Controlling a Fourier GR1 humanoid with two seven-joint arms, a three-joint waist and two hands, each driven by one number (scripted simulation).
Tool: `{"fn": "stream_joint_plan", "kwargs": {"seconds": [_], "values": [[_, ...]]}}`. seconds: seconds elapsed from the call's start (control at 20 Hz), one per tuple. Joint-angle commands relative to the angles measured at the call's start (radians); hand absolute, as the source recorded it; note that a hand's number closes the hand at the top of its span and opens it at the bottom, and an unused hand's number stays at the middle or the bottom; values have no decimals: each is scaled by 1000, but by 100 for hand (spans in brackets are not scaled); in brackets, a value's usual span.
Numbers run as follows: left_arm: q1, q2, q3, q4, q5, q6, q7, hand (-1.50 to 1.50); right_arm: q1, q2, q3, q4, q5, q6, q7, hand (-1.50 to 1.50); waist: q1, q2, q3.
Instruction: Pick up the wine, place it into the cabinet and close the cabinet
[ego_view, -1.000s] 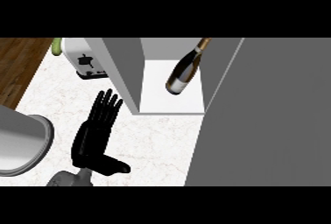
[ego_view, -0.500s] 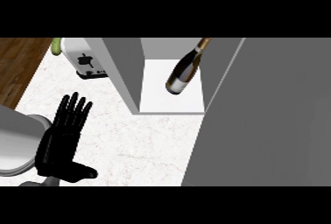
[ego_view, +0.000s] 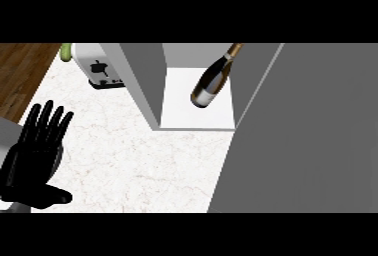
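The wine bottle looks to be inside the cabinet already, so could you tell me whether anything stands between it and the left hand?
Yes. The cabinet's grey side wall stands between the wine bottle and the left hand, which is open over the counter.

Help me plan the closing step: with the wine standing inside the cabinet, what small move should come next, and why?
Probably swing the grey door shut. The wine bottle already rests inside the cabinet, and the door stands open. Only the left hand shows, open, so it may need to reach over.
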Motion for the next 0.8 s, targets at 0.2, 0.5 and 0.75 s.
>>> {"fn": "stream_joint_plan", "kwargs": {"seconds": [0.2, 0.5, 0.75], "values": [[-22, 60, 71, 54, 60, -82, 34, -150, -105, 146, 113, -163, 9, -18, 160, 150, 1, 3, -3], [-2, 59, 68, 48, 53, -121, 18, -150, -174, 216, 105, -87, -39, 13, 166, 150, 33, 7, -4], [-42, 96, 100, 42, 83, -121, 58, -150, -254, 266, 46, -32, -96, 39, 201, 150, 59, 16, -4]]}}
